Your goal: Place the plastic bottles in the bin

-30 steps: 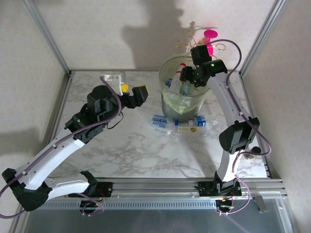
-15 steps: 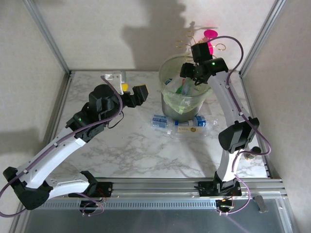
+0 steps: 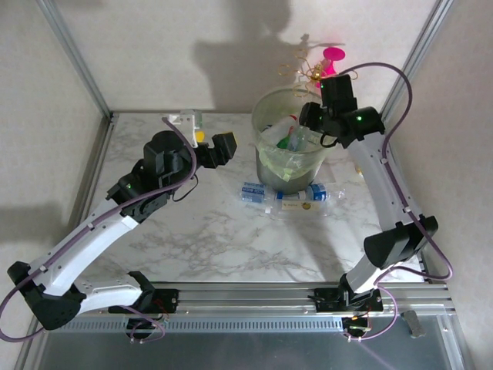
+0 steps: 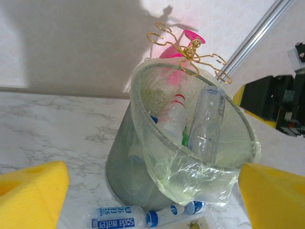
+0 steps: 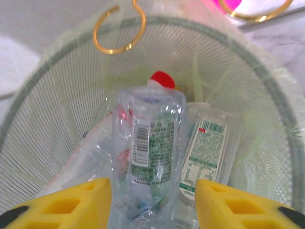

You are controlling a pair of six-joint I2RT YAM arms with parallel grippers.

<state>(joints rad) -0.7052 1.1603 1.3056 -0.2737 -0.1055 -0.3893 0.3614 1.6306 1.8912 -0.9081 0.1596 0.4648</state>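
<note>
The bin (image 3: 276,177) stands upright on the marbled tabletop (image 3: 192,231). It is lined with a yellowish-green plastic bag (image 4: 200,174) whose edge folds out over the rim and hangs down the outside.

Several plastic bottles stand on end inside the bin, leaning against its wall. There is a tall clear bottle (image 4: 208,119) with a green-and-white barcode label and a red-capped bottle (image 4: 171,119) next to it. A flatter clear bottle with a white label (image 5: 205,152) touches the tall one. A bit of green and a bit of blue show lower in the bin, too hidden to name.

Outside, at the bin's foot on the side nearest the arm bases, a blue-labelled "soda water" bottle (image 4: 116,220) lies on its side. Another labelled bottle (image 3: 296,198) lies in line with it, and both are close against the bin's base.

A pink-and-gold ornament (image 3: 323,62) stands behind the bin, its gold wire loops reaching over the far rim.

The right gripper (image 5: 153,202) hangs above the bin's rim, pointing down into it. Its yellow fingers are apart with nothing clamped, and the tall clear bottle is below them.

The left gripper (image 4: 152,200) faces the bin from beside it, clear of the wall. Its jaws are spread wide and empty.
</note>
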